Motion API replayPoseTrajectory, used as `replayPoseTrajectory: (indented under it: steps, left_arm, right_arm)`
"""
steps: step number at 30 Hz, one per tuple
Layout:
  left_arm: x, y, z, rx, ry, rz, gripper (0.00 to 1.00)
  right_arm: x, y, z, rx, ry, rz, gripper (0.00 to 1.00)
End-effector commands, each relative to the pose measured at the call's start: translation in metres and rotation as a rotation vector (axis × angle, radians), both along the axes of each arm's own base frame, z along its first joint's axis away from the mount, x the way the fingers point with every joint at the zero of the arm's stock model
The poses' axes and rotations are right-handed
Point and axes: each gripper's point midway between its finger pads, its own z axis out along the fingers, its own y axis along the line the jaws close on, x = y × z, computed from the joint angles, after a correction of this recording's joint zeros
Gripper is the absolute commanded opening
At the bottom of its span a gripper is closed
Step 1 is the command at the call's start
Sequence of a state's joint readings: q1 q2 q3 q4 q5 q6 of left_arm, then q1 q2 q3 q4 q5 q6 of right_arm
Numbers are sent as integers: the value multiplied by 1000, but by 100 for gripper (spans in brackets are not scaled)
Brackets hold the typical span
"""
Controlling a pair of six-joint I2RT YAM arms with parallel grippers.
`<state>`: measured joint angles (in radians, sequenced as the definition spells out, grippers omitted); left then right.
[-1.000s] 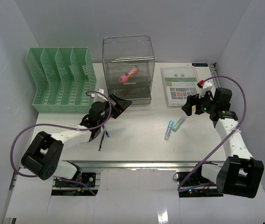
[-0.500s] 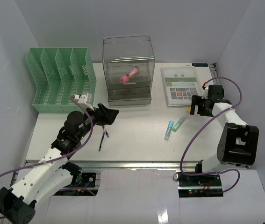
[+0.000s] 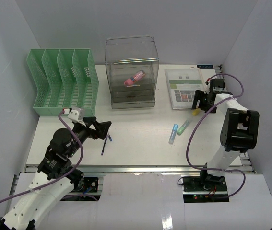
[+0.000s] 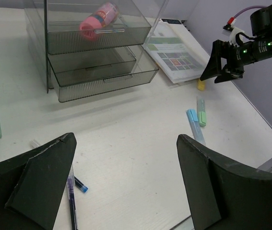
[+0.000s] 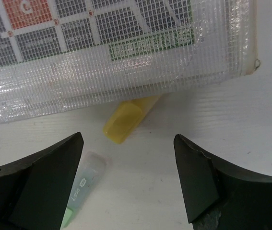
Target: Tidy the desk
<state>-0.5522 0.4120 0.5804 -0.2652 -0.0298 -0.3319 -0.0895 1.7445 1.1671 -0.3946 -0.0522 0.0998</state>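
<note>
The desk (image 3: 140,143) is a white tabletop with a silver rail (image 3: 140,168) along its near edge. My left gripper (image 3: 102,128) is open and empty, well above two dark pens (image 3: 105,143) that show by its left finger in the left wrist view (image 4: 71,199). My right gripper (image 3: 199,103) is open and empty, low over a yellow highlighter (image 5: 126,117) that lies partly under a clear mesh pouch (image 5: 116,48). A green highlighter (image 3: 183,127) and a blue highlighter (image 3: 173,133) lie side by side on the desk's middle right.
A clear drawer unit (image 3: 132,72) with a pink item (image 3: 134,78) in its top drawer stands at the back centre. A green file rack (image 3: 63,81) stands at the back left. The pouch (image 3: 183,88) lies at the back right, near the desk's right edge.
My left arm has drawn back from the drawer unit toward the near left. My right gripper has swung back to the pouch's near edge, over the yellow highlighter.
</note>
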Motion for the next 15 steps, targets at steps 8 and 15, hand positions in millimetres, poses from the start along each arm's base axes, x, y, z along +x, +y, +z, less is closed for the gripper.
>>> replayPoseTrajectory:
  steps: [8, 15]
  left_arm:
    - [-7, 22, 6, 2, -36, 85, 98]
    - [-5, 20, 2, 9, -19, 80, 98]
  right_arm:
    - [11, 6, -23, 14, 68, -34, 67]
    - [14, 1, -29, -31, 66, -54, 58]
